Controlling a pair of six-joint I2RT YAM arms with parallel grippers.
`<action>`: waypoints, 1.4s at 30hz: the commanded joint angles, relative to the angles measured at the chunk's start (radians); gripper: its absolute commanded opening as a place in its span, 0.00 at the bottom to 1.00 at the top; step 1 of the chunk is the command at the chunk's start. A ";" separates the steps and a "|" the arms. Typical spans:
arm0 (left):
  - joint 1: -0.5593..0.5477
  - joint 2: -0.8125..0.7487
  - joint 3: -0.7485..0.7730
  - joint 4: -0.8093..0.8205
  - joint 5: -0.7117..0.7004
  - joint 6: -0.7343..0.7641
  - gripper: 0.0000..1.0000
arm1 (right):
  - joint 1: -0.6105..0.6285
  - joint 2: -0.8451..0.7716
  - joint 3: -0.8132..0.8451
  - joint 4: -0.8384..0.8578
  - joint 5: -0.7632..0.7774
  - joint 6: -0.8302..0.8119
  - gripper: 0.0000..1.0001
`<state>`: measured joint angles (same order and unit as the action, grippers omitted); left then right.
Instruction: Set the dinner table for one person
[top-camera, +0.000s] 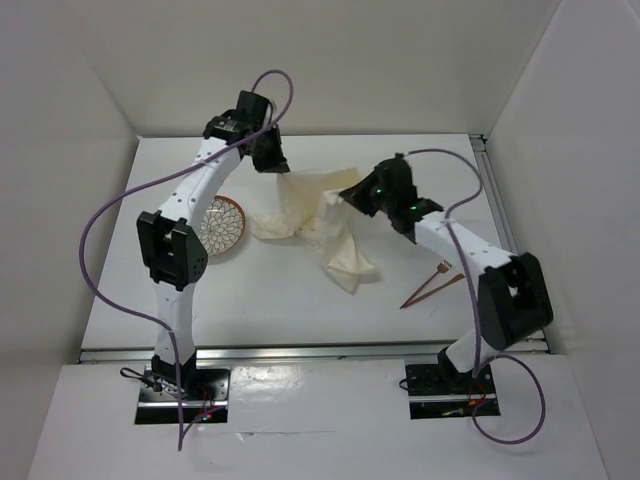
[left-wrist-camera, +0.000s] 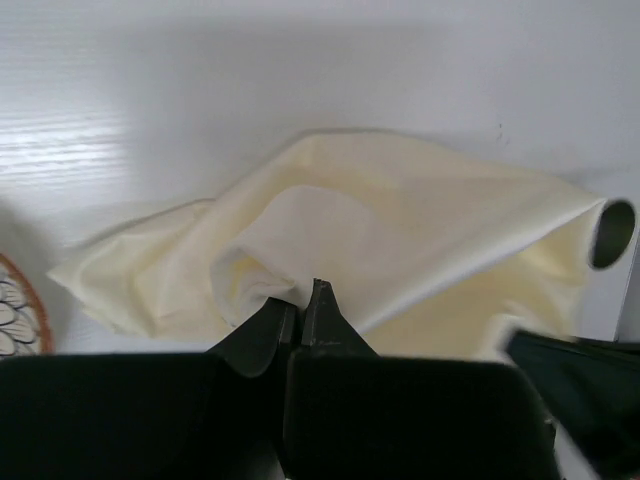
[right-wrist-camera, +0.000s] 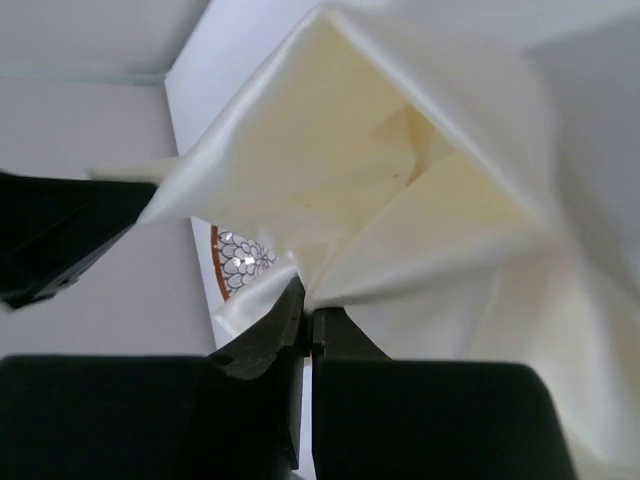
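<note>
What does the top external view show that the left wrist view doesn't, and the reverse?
Only top external: two brown sticks lying right of the cream cloth, and most of the patterned plate. Only left wrist: the left end effector shut on a cloth fold, seen close. Both: cloth, plate rim, white table.

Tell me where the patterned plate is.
In the top view the plate lies left of centre on the table, partly under the left arm, beside the cream cloth.
</note>
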<state>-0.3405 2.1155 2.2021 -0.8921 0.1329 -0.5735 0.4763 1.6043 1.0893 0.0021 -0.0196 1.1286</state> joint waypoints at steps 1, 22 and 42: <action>0.069 -0.097 0.062 -0.005 0.026 0.017 0.00 | -0.117 -0.161 0.087 -0.172 -0.103 -0.342 0.00; 0.242 -0.117 0.280 0.119 0.161 -0.069 0.00 | -0.361 0.223 1.105 -0.631 -0.146 -0.992 0.00; 0.344 -0.583 -0.712 0.274 0.292 0.018 0.45 | -0.406 -0.381 0.086 -0.427 -0.316 -0.998 0.95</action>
<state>-0.0185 1.6566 1.6283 -0.6250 0.5114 -0.6090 0.0902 1.3499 1.2724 -0.4320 -0.4034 0.1356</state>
